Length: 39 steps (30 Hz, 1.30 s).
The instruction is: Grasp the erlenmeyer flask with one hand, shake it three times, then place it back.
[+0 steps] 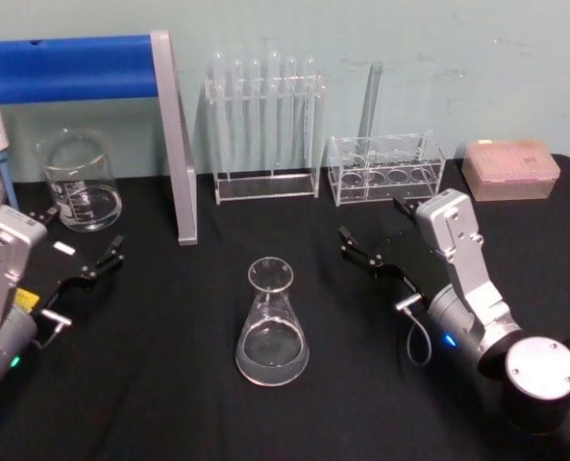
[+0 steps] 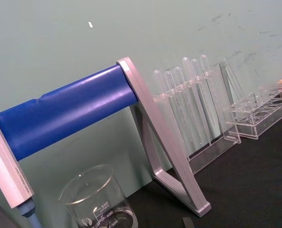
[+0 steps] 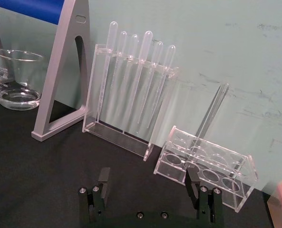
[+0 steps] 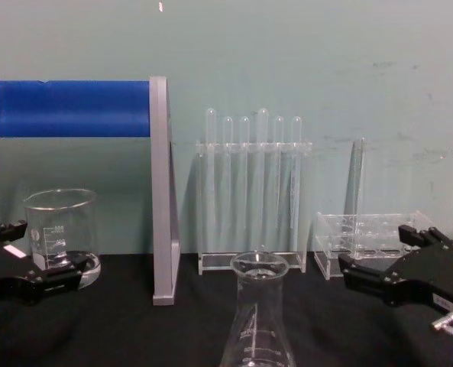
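1. The clear glass conical erlenmeyer flask with white graduation marks (image 1: 271,327) stood upright on the black table (image 1: 169,384), near the middle and toward the near edge, with neither tool touching it.
2. The black two-fingered right tool (image 1: 373,238) hung to the right of the flask and somewhat farther back, well apart from it. Its fingers (image 3: 102,183) were spread wide and had hold of nothing.
3. The black left tool (image 1: 78,240) sat at the left side of the table, just near the straight-walled glass beaker (image 1: 78,182). Its fingers were parted and empty.
4. The beaker stood at the far left and held a shallow layer of clear liquid.
5. A grey metal stand with a blue horizontal bar (image 1: 169,144) stood between the beaker and a clear acrylic rack of upright test tubes (image 1: 263,130) at the far centre.
6. A lower clear acrylic rack with round holes (image 1: 385,168) stood to the right of the tube rack, carrying one leaning tube.
7. A pink lidded box (image 1: 510,171) lay at the far right.
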Motion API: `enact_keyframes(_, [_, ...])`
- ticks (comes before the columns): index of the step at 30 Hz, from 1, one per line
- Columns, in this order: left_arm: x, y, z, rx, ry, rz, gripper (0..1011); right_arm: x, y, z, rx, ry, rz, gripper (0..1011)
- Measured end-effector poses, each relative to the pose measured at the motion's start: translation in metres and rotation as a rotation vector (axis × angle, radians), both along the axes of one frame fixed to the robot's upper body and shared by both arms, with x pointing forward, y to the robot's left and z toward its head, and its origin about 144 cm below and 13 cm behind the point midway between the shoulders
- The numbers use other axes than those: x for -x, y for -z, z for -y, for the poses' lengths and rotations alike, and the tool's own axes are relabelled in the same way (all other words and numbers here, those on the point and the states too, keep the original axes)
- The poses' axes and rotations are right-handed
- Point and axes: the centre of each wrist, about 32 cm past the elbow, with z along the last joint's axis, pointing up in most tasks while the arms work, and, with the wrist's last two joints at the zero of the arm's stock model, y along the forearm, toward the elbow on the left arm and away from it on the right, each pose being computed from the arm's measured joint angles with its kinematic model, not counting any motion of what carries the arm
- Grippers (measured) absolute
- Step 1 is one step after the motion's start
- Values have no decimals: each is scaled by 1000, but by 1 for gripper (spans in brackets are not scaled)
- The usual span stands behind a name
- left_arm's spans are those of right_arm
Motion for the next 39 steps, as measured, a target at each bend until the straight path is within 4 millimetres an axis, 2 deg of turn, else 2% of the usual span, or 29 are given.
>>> enact_keyframes(39, [0,0,0,0,0,0,1001,0,0,0,0,0,0,1000])
